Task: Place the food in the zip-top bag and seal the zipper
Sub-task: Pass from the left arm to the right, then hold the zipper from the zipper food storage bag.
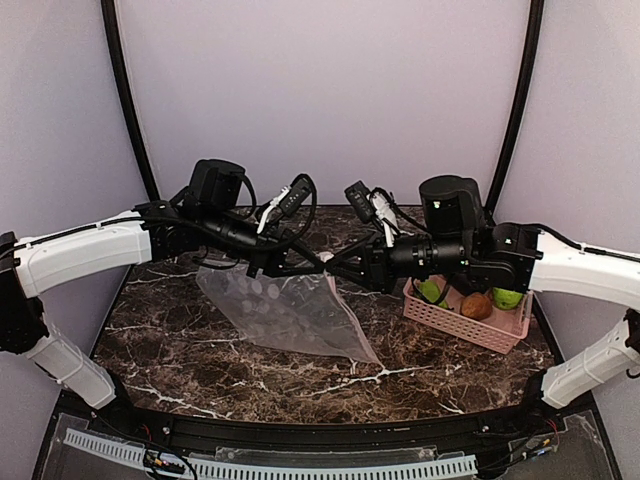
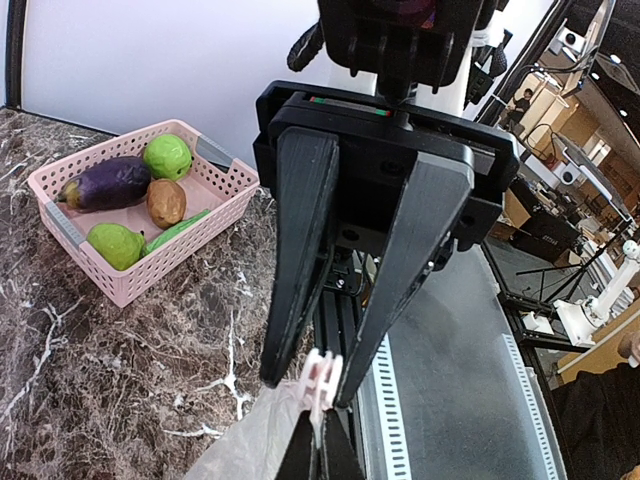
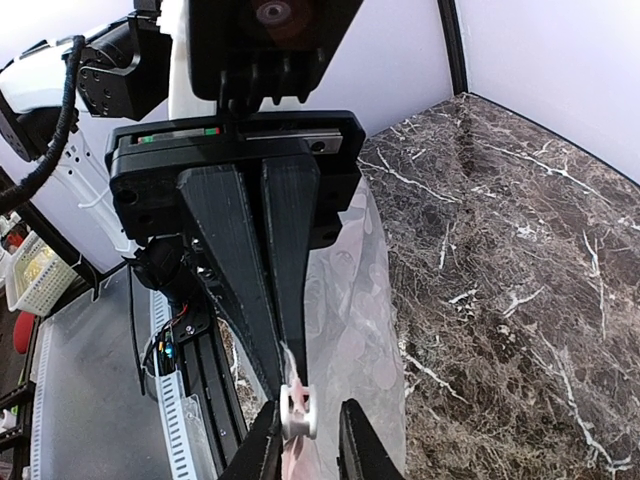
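Observation:
The zip-top bag [image 1: 290, 315] is clear with white dots and is held up by its top corner above the marble table. My right gripper [image 3: 285, 372] is closing on the bag's pink zipper edge just behind the white slider [image 3: 298, 412]. My left gripper [image 2: 310, 385] is shut, with its fingers together on the zipper by the slider. The two grippers meet tip to tip at mid-table [image 1: 325, 262]. The food lies in a pink basket [image 2: 150, 275]: eggplant [image 2: 108, 183], round green fruit [image 2: 167, 155], brown lump [image 2: 166, 202], pear [image 2: 115, 244], cucumber piece [image 2: 178, 228].
The pink basket [image 1: 470, 328] stands at the right of the table, under my right arm. The dark marble table [image 1: 200, 350] runs to a black front rail with a white slotted strip [image 1: 300, 465]. Purple walls and two black poles close the back.

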Controlling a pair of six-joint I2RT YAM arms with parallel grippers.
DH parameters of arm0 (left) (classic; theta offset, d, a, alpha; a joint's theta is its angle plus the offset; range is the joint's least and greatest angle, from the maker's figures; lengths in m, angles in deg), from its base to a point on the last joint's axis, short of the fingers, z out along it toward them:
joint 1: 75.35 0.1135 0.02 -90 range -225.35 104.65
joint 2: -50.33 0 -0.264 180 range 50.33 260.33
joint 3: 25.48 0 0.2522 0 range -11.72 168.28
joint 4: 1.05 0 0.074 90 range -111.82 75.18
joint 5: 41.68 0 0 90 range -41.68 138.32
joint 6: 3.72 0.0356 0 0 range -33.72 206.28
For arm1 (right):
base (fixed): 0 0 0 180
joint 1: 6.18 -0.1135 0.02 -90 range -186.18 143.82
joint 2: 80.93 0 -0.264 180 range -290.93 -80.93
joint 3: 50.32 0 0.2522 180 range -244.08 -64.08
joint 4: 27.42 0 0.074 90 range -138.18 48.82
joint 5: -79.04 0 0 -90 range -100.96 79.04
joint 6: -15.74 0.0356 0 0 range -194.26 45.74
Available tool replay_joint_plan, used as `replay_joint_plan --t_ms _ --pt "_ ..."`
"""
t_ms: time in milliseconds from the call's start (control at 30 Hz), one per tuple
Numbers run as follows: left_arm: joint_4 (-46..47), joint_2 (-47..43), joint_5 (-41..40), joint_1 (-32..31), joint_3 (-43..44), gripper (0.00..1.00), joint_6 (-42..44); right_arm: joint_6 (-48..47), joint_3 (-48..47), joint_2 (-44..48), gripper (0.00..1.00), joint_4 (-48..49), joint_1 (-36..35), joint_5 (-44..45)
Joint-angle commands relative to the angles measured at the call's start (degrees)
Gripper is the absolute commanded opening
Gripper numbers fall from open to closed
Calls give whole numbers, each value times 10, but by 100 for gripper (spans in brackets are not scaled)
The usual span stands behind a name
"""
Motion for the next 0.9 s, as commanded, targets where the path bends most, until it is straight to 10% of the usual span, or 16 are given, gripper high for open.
replay_joint_plan --t_ms 0,133,367,867 --pt "-8 -4 8 -1 0 1 5 2 5 11 18 24 -4 5" --pt "-15 -1 12 -1 4 1 7 1 6 13 7 26 -5 2" --pt "-25 -10 14 -1 8 46 17 -1 13 18 6 27 -5 -3" --pt "-8 -28 -13 -1 4 43 14 -6 4 3 5 22 -4 -27"
